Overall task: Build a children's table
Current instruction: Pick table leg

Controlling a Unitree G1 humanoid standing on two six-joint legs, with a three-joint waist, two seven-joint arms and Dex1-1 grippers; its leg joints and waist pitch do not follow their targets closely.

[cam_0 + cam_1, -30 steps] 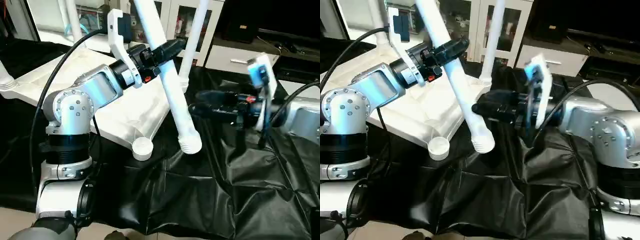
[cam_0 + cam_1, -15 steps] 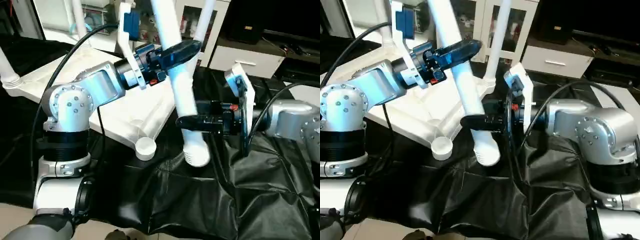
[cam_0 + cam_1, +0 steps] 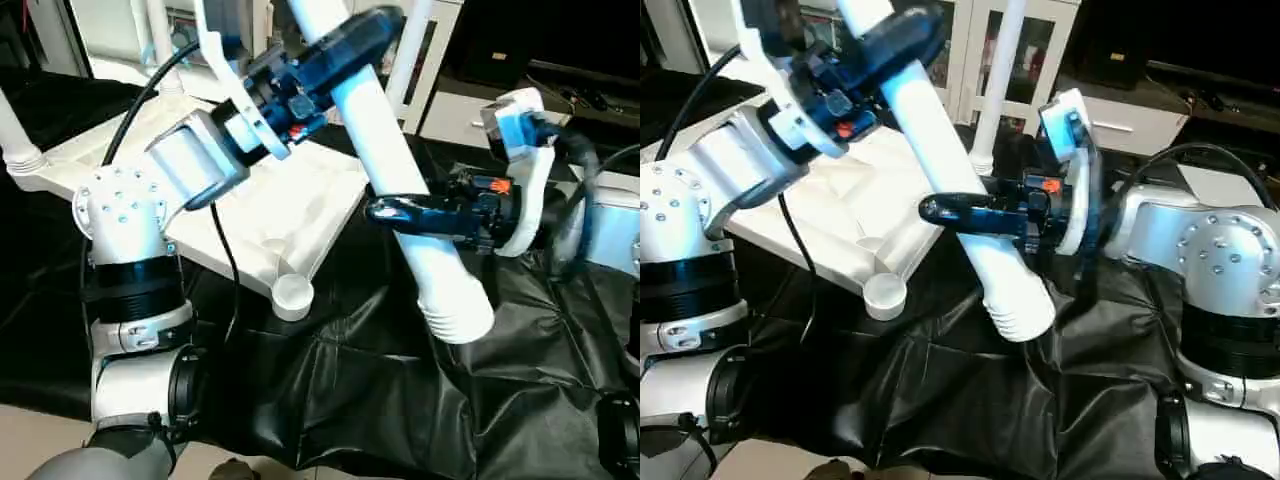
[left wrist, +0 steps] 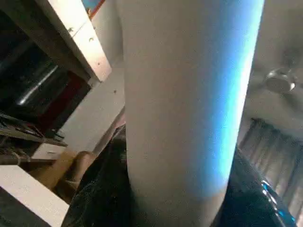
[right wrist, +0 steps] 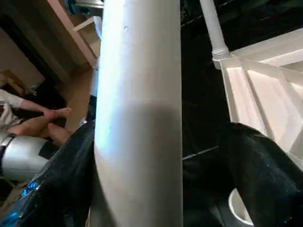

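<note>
Both grippers on one loose leg

Left gripper [image 3: 345, 45] pinches white leg [image 3: 400, 190] up high; right gripper [image 3: 390, 212] spread wide around it lower down. Leg slants w/ ridged end over black cloth [image 3: 400, 400], beside upside-down tabletop [image 3: 290, 215] w/ empty corner socket [image 3: 292, 293].

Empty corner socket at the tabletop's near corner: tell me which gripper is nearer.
Right. The right gripper straddles the leg just above its ridged end; the left gripper grips it much higher.
</note>
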